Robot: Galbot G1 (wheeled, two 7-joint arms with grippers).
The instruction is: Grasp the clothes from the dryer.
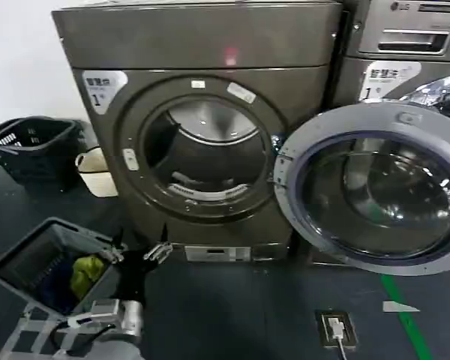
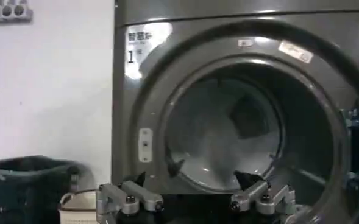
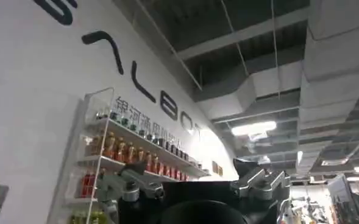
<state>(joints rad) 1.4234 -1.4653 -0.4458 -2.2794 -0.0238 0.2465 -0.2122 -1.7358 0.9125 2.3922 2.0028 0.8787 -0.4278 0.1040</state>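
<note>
Dark floor (image 1: 232, 315), white wall (image 1: 19, 67) behind. Dryer (image 1: 202, 45) in centre, round door (image 1: 375, 187) swung open at its right side, steel drum (image 1: 210, 146) exposed. Clothes inside drum: cannot tell. Grey basket (image 1: 41, 255) low left of dryer. Left gripper (image 1: 139, 253) before dryer base, fingers spread, nothing held. Right gripper (image 3: 197, 189) points toward ceiling, fingers apart, nothing held.

Left end effector (image 1: 137, 254) hangs low, fingers spread.

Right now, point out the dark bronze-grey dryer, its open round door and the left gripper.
Dark bronze-grey dryer (image 1: 202, 45): head view, top front panel.
Open round door (image 1: 375, 187): head view, glass centre.
Left gripper (image 1: 139, 255): head view, between fingertips.
</note>
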